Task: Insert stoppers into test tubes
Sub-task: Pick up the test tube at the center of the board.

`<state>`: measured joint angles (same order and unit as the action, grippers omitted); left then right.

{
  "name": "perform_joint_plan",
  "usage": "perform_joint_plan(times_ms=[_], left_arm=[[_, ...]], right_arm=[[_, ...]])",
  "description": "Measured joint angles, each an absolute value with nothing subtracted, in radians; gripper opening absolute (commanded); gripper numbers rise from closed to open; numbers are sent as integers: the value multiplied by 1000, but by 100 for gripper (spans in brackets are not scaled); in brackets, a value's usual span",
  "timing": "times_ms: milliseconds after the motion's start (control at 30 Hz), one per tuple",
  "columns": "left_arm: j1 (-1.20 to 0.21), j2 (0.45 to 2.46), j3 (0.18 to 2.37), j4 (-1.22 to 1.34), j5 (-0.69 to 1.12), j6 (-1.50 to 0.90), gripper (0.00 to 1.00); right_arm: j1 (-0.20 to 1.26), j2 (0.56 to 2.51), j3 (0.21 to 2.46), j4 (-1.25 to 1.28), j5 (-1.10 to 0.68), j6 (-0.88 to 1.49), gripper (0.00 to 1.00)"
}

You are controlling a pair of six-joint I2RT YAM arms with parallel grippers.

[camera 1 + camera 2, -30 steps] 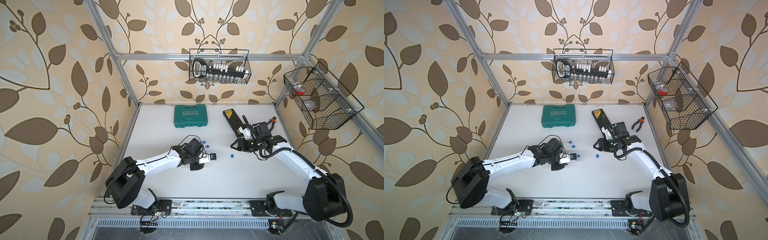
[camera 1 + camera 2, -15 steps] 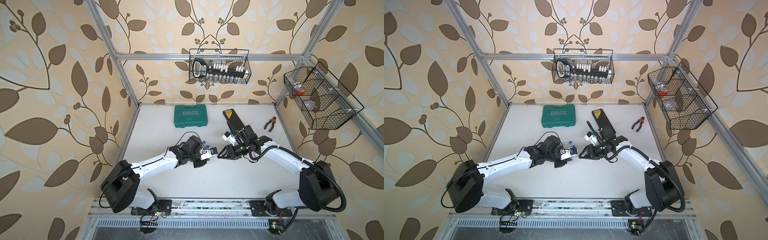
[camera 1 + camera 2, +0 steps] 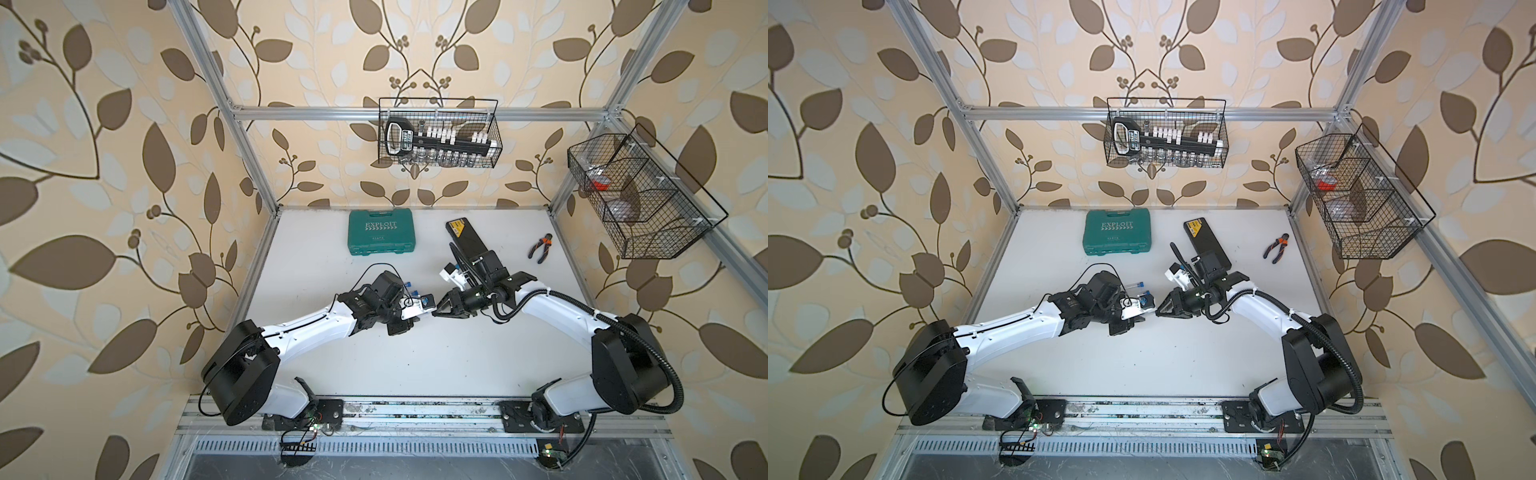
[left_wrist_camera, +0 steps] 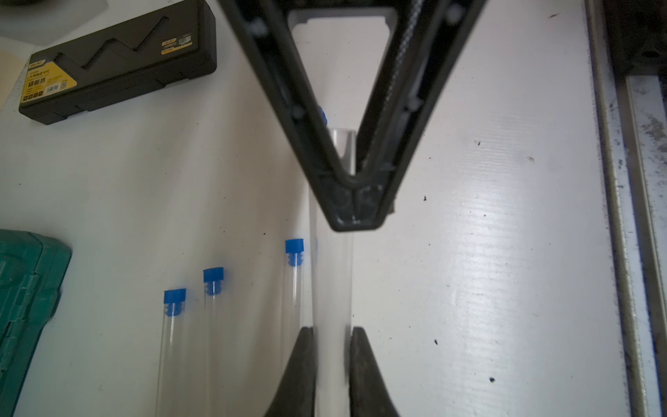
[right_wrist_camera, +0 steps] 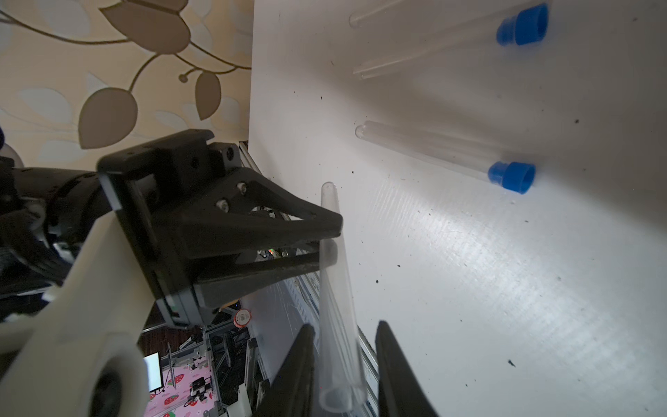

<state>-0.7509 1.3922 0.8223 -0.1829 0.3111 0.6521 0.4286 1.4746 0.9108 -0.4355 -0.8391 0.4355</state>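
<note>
Right gripper (image 5: pixel 344 325) just swung in, half-open jaws straddling the test tube (image 5: pixel 334 281) that left gripper (image 4: pixel 332 330) clamps tight; an off-centre squeeze could twist it loose or crack it.

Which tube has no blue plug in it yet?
The test tube gripped by the left end effector: its mouth is open. The other three lie on the table, each with a blue stopper.

Left hand (image 3: pixel 420 311), right hand (image 3: pixel 436 312) tip to tip over table (image 3: pixel 415 374).
</note>
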Motion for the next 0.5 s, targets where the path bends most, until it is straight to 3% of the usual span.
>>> perform_joint_plan(times_ms=[333,500], left_arm=[[-751,1392,822,-184,311,653,16],[-751,1392,822,-183,310,650,36]], right_arm=[[432,1476,911,-414,-854,447,4],[432,1476,911,-414,-865,445,0]])
